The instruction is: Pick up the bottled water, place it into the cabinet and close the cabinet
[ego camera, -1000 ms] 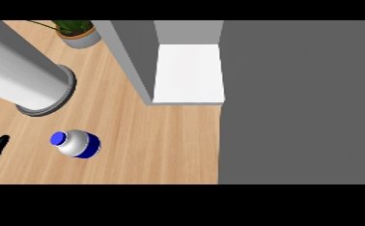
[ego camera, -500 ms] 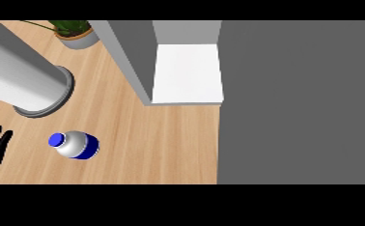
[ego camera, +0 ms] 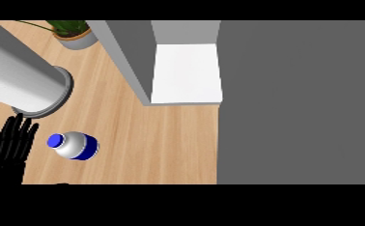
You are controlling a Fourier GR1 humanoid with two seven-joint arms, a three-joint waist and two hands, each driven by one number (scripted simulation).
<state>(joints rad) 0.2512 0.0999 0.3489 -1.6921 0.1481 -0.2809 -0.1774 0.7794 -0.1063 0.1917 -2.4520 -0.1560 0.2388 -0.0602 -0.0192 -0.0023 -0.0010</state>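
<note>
**Bottle waits beside an open hand**

A pale wooden counter fills the left half of the head view, with a flat grey area to the right. Nearest, at about eight o'clock, the left hand comes in from the lower left edge, fingers straight and spread wide, holding nothing. Just beside it, toward the centre and apart from the fingertips, stands the bottled water, upright, its blue cap turned toward the hand; it looks placed for a grasp from that side. At ten o'clock a large grey cylinder leans in from the left edge. Around twelve o'clock the cabinet stands open, its white shelf bare, likely ready to take the bottle. Farthest, at eleven o'clock, sits a potted plant. The right hand does not show.
</note>
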